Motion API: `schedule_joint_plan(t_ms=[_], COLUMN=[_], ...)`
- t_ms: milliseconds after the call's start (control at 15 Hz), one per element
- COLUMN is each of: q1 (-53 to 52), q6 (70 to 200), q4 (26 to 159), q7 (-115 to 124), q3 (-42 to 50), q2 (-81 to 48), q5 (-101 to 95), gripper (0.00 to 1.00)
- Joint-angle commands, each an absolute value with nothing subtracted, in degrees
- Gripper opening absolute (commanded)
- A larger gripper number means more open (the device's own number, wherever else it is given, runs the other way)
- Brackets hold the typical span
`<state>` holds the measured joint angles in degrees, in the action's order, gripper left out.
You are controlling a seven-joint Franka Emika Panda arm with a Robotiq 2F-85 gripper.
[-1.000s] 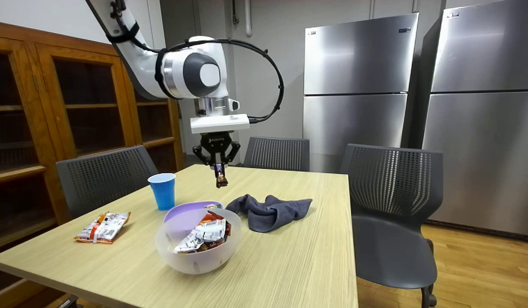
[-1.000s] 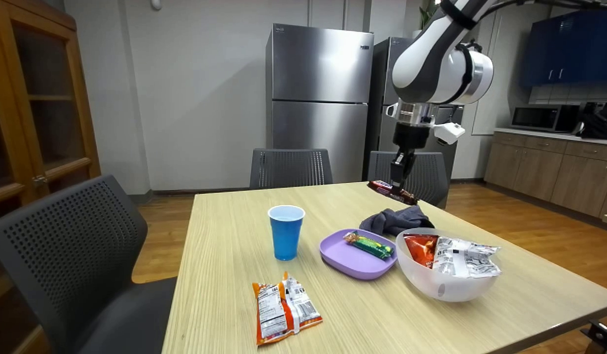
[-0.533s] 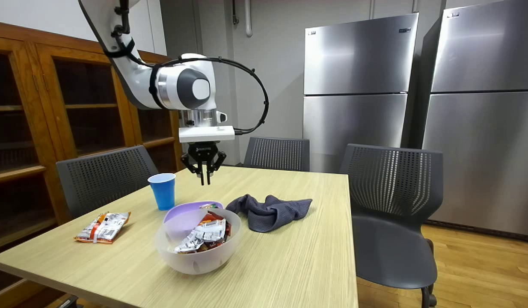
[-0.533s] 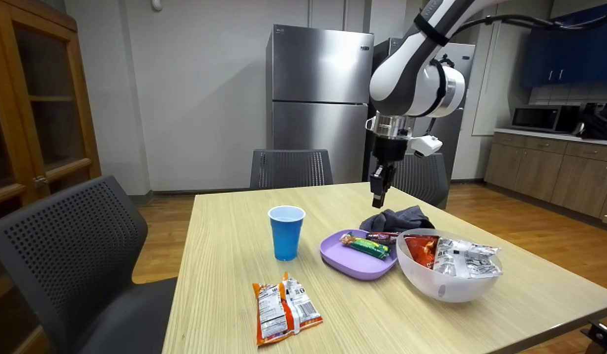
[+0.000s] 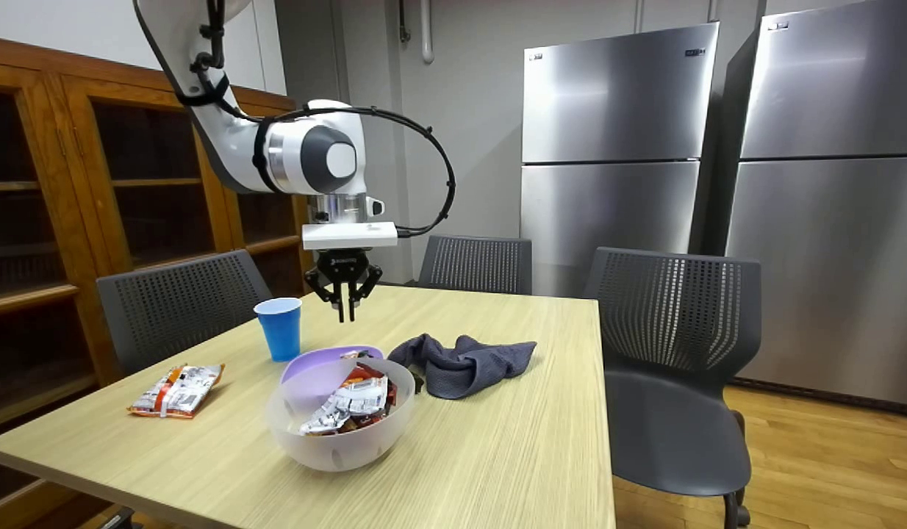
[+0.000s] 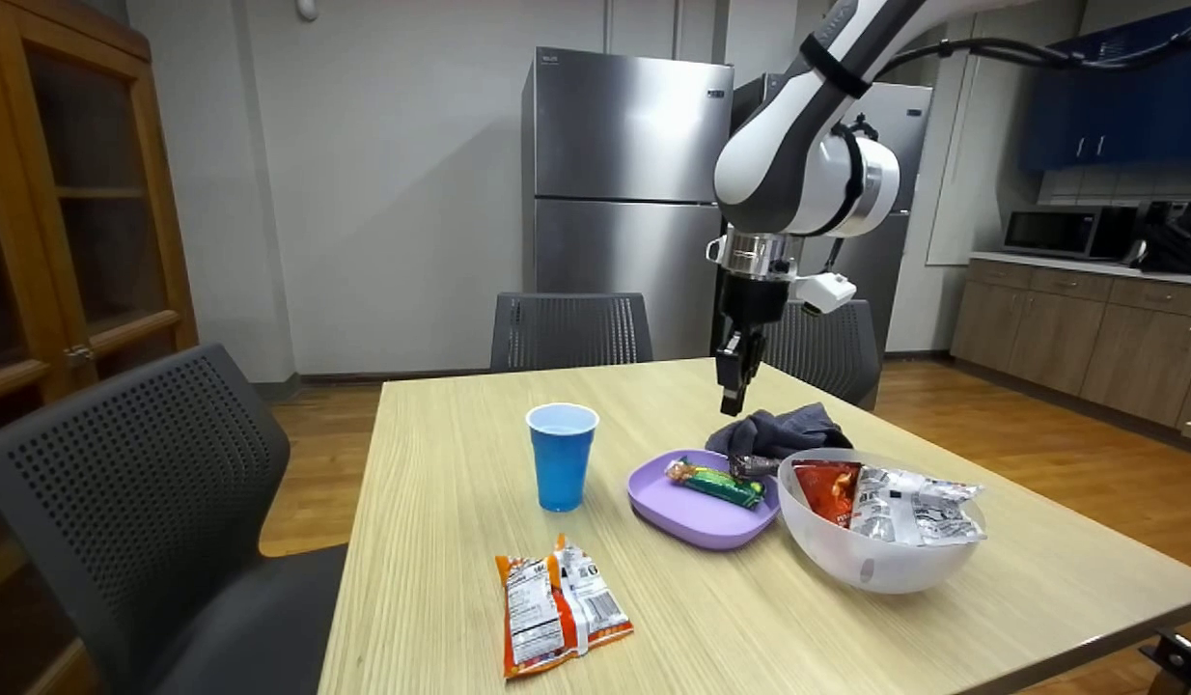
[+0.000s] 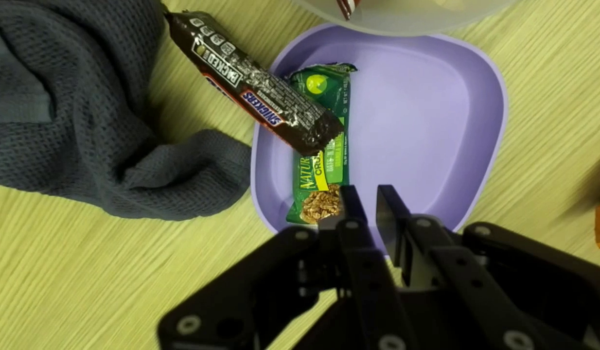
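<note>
My gripper [image 7: 367, 188] hangs above the near edge of a purple plate [image 7: 407, 107], its jaws a narrow gap apart with nothing between them; an exterior view also shows the gripper [image 5: 347, 319] in the air over the table. A Snickers bar [image 7: 261, 95] in a brown wrapper lies slantwise over the plate's rim. One end rests across a green granola bar [image 7: 324, 99] on the plate, and the other reaches toward a crumpled dark grey cloth [image 7: 76, 107]. In an exterior view the Snickers bar [image 6: 753, 466] is partly masked by the bowl.
Beside the plate stands a translucent bowl [image 6: 875, 569] with several snack packets. A blue cup [image 6: 562, 468] is upright on the table, and an orange and white snack bag [image 6: 562, 613] lies in front of it. Dark chairs [image 5: 674, 367] surround the table.
A second ago the gripper held the Snickers bar; the bar dropped to the plate and turned over. The gripper has moved down and toward the cup's side.
</note>
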<state>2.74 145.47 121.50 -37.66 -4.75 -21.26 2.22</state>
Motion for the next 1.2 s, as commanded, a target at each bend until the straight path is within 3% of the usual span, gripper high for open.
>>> schedule_joint_plan(t_ms=[0,533,1133], q1=[4.6,10.4,14.5], q6=[143.7,148.1,156.9], q4=[121.1,122.5,125.9], q7=[-39.4,-57.0,-82.8], q3=[-5.4,-5.0,-7.2], q2=[-20.0,-20.7,-22.4], q5=[1.3,1.0,1.8], gripper=[0.44,0.99,1.0])
